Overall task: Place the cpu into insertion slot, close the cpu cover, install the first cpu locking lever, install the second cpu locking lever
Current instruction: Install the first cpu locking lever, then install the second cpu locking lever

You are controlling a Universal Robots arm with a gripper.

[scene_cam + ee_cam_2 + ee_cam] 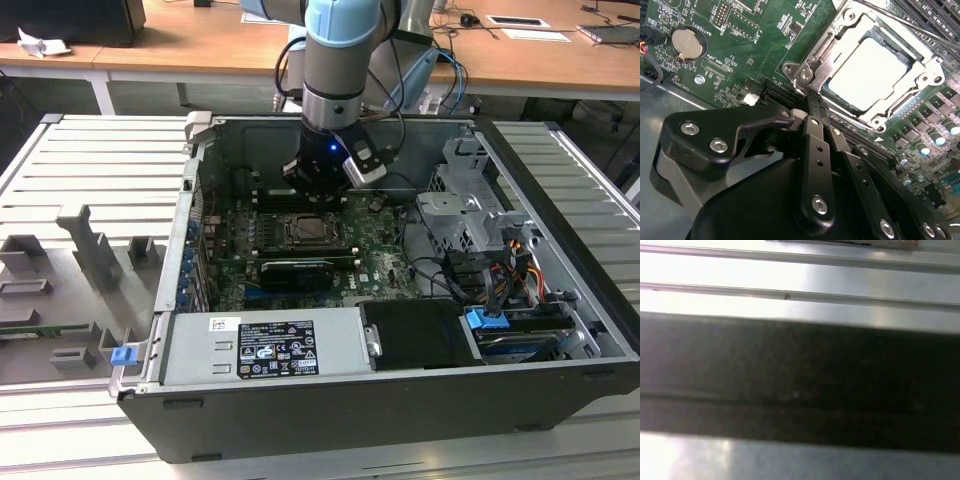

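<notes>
Gripper sat low inside the case, fingers pressed together on nothing, tips just beside the cover corner. Cpu lay seated in the slot, cover down over it. Risk, as judged: tips slipping off a thin lever and scraping the board.

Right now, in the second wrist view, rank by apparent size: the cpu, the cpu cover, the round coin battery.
1. The cpu cover, framing the chip.
2. The cpu, inside its window.
3. The coin battery, clearly smallest.
</notes>
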